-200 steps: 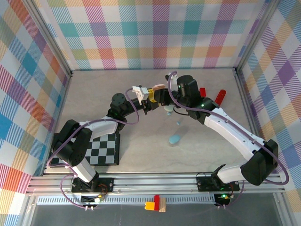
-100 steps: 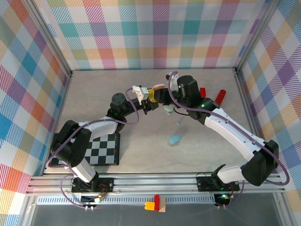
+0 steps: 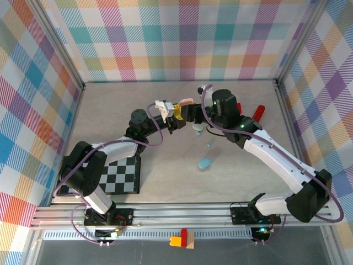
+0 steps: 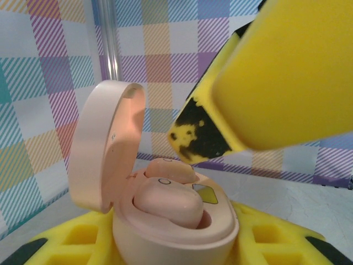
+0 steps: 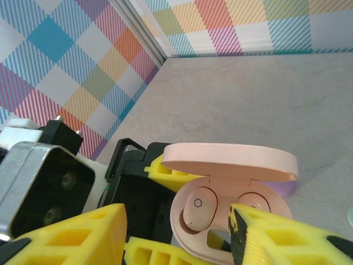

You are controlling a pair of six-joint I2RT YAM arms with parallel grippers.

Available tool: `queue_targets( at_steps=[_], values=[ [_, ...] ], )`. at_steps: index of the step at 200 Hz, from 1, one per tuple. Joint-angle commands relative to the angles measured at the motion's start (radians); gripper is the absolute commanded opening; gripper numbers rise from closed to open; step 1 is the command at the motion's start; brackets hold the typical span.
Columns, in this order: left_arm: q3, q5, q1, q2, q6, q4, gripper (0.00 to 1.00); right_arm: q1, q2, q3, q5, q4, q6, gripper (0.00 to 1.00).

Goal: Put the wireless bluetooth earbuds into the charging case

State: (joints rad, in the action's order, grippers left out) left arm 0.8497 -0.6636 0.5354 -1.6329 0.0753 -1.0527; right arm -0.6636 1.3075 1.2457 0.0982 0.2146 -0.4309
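Inside the left gripper (image 3: 178, 112) a pink oval plastic case (image 5: 237, 161) is clamped; the spread right gripper (image 5: 176, 216) should be withdrawn without nudging pink earbuds (image 5: 198, 212).

case (image 5: 231, 161) – pink | earbuds (image 5: 197, 213) – pink | walls (image 3: 182, 38) – pastel plaid | board (image 3: 118, 176) – black-white checks
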Motion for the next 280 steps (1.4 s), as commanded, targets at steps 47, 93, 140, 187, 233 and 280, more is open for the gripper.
queue_targets(
  at_steps=[47,93,140,187,233,280],
  values=[
    [-0.006,-0.024,0.012,0.022,0.05,-0.097,0.38,0.008,-0.058,0.032,0.057,-0.083,0.042,0.54],
    [-0.044,-0.031,0.011,0.021,0.053,-0.166,0.38,0.047,0.065,0.2,0.025,0.089,-0.029,0.53],
    [-0.059,-0.03,0.012,0.038,0.069,-0.162,0.38,0.053,0.15,0.316,0.107,0.196,-0.023,0.54],
    [-0.043,-0.001,0.012,0.071,0.075,-0.083,0.39,0.057,0.115,0.28,0.152,0.223,-0.03,0.53],
    [-0.043,0.002,0.012,0.088,0.055,-0.09,0.39,0.074,0.069,0.231,0.143,0.237,-0.045,0.54],
    [-0.055,0.011,0.012,0.11,0.033,-0.099,0.39,0.157,-0.031,0.075,0.174,0.076,-0.201,0.6]
  ],
)
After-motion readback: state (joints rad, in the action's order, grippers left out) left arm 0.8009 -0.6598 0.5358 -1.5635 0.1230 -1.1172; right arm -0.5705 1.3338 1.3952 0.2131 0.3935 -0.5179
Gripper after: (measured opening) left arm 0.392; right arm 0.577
